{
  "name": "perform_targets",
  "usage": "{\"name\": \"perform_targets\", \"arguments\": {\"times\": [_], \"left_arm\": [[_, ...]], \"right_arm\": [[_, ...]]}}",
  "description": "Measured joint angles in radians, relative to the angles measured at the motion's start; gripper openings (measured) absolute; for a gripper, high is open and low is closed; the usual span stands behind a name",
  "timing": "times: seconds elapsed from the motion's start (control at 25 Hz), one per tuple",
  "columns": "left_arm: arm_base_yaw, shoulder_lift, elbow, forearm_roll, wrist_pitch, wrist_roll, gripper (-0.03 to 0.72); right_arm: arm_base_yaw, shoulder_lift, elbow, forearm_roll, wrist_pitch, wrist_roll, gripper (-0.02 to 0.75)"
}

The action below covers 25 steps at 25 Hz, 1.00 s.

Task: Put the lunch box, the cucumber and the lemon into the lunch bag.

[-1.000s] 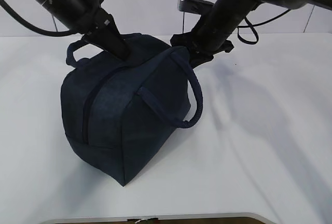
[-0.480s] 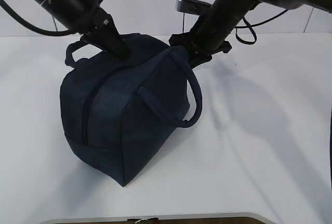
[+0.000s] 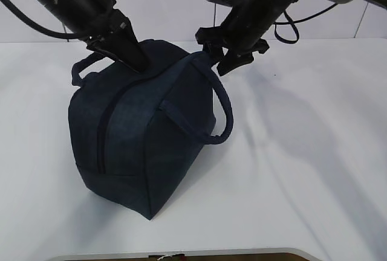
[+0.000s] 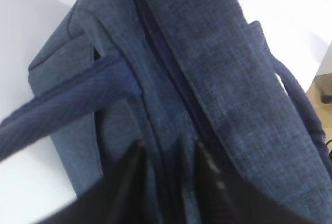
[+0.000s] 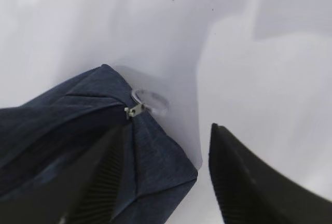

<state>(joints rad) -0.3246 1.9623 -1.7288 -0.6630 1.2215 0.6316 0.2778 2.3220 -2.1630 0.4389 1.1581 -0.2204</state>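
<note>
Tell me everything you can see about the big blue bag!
The lunch bag is dark navy cloth with a woven look and stands on the white table. Its zipper is shut, with a silver ring pull at one end. Two padded loop handles hang at its sides. The left gripper rests its tips on the top; the right gripper, jaws apart, sits at the far end.
</note>
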Motion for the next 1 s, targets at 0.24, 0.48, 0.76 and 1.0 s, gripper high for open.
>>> {"name": "perform_targets", "arguments": {"times": [0.24, 0.48, 0.76, 1.0], "left_arm": [[0.000, 0.000, 0.000, 0.018, 0.000, -0.051, 0.435], [0.002, -0.001, 0.000, 0.090, 0.000, -0.142, 0.467], [0.019, -0.037, 0.000, 0.104, 0.002, -0.211, 0.440], [0.022, -0.108, 0.000, 0.111, 0.005, -0.281, 0.385]], "right_arm": [[0.000, -0.007, -0.072, 0.004, 0.031, 0.020, 0.481], [-0.002, -0.045, -0.130, 0.006, 0.071, 0.022, 0.482], [-0.002, -0.097, -0.134, 0.009, 0.087, 0.022, 0.482], [-0.002, -0.147, -0.134, -0.041, 0.089, 0.022, 0.482]]}}
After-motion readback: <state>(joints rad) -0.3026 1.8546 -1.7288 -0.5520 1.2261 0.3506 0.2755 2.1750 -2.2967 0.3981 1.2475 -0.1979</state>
